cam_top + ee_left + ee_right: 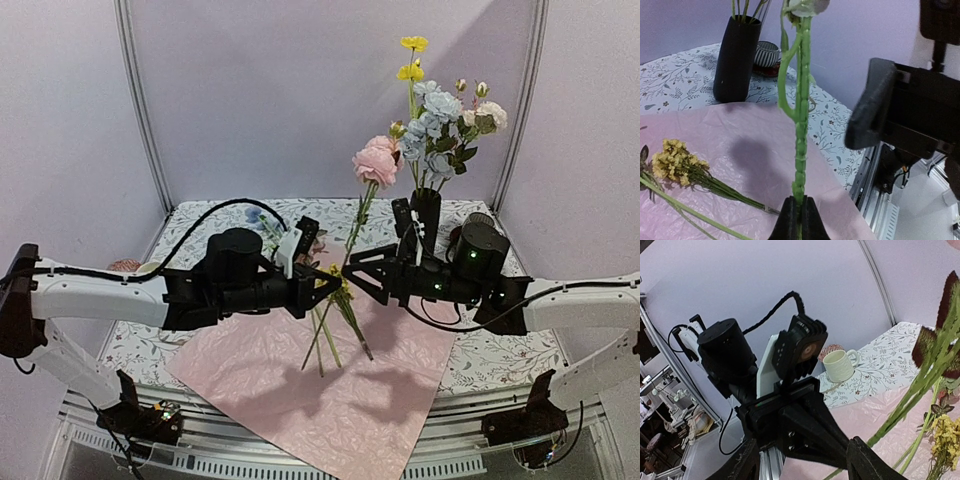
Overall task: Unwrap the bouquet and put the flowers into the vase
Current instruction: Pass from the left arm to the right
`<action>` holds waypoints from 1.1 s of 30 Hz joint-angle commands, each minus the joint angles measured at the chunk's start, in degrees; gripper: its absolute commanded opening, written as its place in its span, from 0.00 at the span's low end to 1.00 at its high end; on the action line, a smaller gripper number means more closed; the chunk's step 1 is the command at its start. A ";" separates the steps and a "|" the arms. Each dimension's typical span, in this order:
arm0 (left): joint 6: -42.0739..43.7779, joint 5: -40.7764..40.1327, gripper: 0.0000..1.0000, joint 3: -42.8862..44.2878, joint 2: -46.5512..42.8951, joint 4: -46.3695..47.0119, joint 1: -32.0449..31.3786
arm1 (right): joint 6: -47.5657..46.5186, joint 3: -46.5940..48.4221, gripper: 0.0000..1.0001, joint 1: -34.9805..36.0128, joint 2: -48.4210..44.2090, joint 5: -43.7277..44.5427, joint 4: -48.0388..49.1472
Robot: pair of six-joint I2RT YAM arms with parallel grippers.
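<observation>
Left hand [799,204] pinches the pink flower [375,163], stem near-vertical, bloom up; right hand [358,280] spread.

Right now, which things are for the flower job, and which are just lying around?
For the job: pink flower in left gripper, vase, yellow sprig, pink paper.
Lying about: cup, saucer.

Tablecloth [500,355]: white, grey-green leaf print, covers the tabletop across the middle of the top view.

Ribbed, dark-striped cup [765,52] on a red saucer [771,71], upper left of the left wrist view.

Cream ribbed mug [838,366], handle to its right, centre of the right wrist view. A reddish twine ball [831,349] is just behind it.

Backdrop [300,90]: plain lilac.
</observation>
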 commanded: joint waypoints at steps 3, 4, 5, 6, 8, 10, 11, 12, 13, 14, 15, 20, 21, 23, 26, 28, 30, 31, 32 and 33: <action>-0.41 7.08 0.00 -3.51 -2.86 12.90 0.44 | 1.70 3.65 0.60 0.90 2.91 2.88 6.50; -0.59 7.87 0.00 -3.84 -3.01 13.81 0.48 | 1.76 3.74 0.58 0.93 2.98 3.42 6.86; -0.75 8.49 0.00 -4.08 -3.13 14.58 0.49 | 1.77 3.81 0.55 0.95 2.88 4.28 6.92; -0.91 8.73 0.00 -4.27 -3.43 15.04 0.45 | 1.84 3.54 0.53 0.98 2.55 5.24 6.92; -1.21 8.83 0.00 -4.93 -3.96 15.93 0.44 | 2.17 2.62 0.51 0.94 1.61 6.80 7.56; -1.57 8.16 0.00 -5.79 -4.47 16.70 0.48 | 2.44 1.76 0.50 0.93 0.88 7.02 8.44; -1.59 7.84 0.00 -6.26 -4.69 17.01 0.44 | 2.43 1.72 0.50 0.90 0.66 6.86 8.39; -1.72 7.58 0.00 -6.61 -4.88 17.22 0.51 | 2.39 1.62 0.50 0.93 0.54 6.74 8.37; -1.74 7.46 0.00 -6.83 -5.07 17.51 0.47 | 2.39 1.44 0.50 0.93 0.37 6.64 8.41; -1.77 7.27 0.00 -7.00 -5.20 17.69 0.50 | 2.39 1.23 0.50 0.90 0.19 6.62 8.45; -1.89 7.03 0.00 -7.10 -5.27 17.74 0.49 | 2.39 1.08 0.51 0.96 -0.07 6.62 8.52; -1.88 6.91 0.00 -7.45 -5.60 18.10 0.47 | 2.06 0.17 0.51 0.94 -0.74 7.59 9.39; -1.85 7.04 0.00 -7.54 -5.65 18.24 0.51 | 1.99 0.25 0.51 0.91 -0.54 7.79 9.28; -1.68 7.60 0.00 -7.78 -5.79 19.00 0.50 | 2.08 0.50 0.51 0.98 -0.03 7.89 9.32; -1.54 8.45 0.00 -8.38 -6.11 20.43 0.44 | 2.34 1.39 0.47 0.96 0.93 7.21 9.42; -1.42 9.34 0.00 -8.64 -6.06 21.36 0.45 | 2.31 2.23 0.44 0.94 1.65 6.46 9.29; -1.27 10.21 0.00 -8.60 -5.84 21.89 0.44 | 2.13 2.90 0.42 0.91 2.16 6.21 9.33; -1.23 10.70 0.00 -8.56 -5.69 22.14 0.44 | 2.13 3.21 0.41 0.95 2.37 6.22 9.32; -1.23 11.17 0.00 -8.49 -5.52 22.36 0.44 | 1.97 3.38 0.40 0.97 2.57 6.21 9.33; -1.29 11.57 0.00 -8.47 -5.30 22.51 0.49 | 1.95 3.59 0.38 0.97 2.75 6.19 9.32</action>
